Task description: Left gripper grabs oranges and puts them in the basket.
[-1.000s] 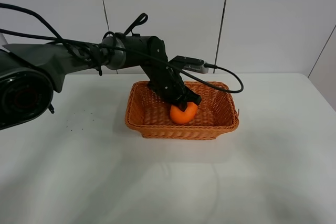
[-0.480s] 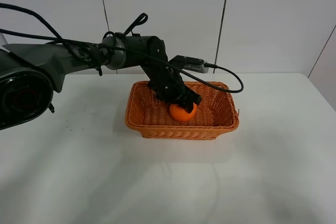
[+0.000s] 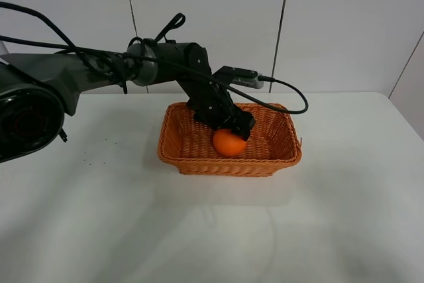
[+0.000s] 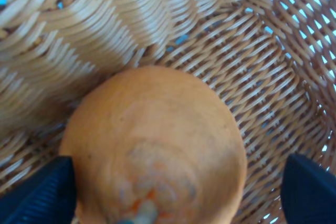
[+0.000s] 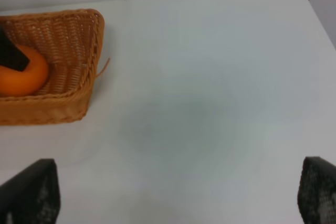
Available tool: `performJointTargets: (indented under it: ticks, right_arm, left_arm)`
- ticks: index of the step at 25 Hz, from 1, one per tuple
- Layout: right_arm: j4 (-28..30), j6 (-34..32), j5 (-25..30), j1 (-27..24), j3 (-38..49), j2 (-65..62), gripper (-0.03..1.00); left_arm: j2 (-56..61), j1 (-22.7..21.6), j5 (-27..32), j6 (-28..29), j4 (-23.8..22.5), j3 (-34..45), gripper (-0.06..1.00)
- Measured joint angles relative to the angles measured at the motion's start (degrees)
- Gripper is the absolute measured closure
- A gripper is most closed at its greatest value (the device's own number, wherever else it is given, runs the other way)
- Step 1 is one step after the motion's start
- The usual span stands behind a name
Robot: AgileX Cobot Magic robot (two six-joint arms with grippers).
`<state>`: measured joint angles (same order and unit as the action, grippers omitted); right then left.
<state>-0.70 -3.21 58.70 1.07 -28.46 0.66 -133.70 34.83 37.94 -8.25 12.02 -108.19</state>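
Finding 1, position. The orange (image 3: 230, 143) lies inside the basket (image 3: 228, 167), on the woven floor towards the middle. The basket sits on the white surface (image 3: 99, 197). The left arm (image 3: 165, 57) reaches across and down into the basket, so the left fingers (image 4: 39, 192) hang directly over the fruit.

Finding 2, grip. The left fingers are spread wide on either side of the orange. One shows well clear of it. The other sits at its edge, and I cannot tell whether it touches. I judge that nothing is clamped and that the orange's weight is on the wicker. That fits a drop-off low in the basket, where the fruit cannot roll out.

Finding 3, idle side. The right fingers (image 5: 29, 192) are also spread, with only bare surface between them, well away from the basket. I take this as parked out of the left arm's way.

Finding 4, coverage. The high view places the arm, basket and fruit together, but the wrist hides the gap between the fingers. The left wrist view shows that gap and the weave under the orange, and nothing outside the basket. The right wrist view adds a side look at the orange sitting below the rim, with a dark part of the left arm above it.
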Motion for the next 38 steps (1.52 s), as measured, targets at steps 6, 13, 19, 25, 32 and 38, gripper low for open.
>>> performJointTargets:
  ticks: [6,13,19,25,32,38]
  right_arm:
    - [0.0,0.0,0.0,0.0,0.0,0.0,0.27]
    - [0.0,0.0,0.0,0.0,0.0,0.0,0.27]
    - [0.0,0.0,0.0,0.0,0.0,0.0,0.27]
    - [0.0,0.0,0.0,0.0,0.0,0.0,0.27]
    - [0.0,0.0,0.0,0.0,0.0,0.0,0.27]
    - [0.0,0.0,0.0,0.0,0.0,0.0,0.27]
  left_arm:
    - [1.2,0.0,5.5,0.1,-2.2,-5.1,0.05]
    - [3.0,0.0,15.1,4.4,-12.0,-15.4,0.05]
    - [9.0,-1.7,17.3,6.4,-19.0,-16.7,0.05]
    - [13.6,-10.0,21.8,7.0,-20.6,-16.3,0.05]
    - [19.1,-25.3,23.0,6.9,-23.7,-13.6,0.05]
    - [20.2,-34.0,24.8,6.9,-23.3,-13.5,0.05]
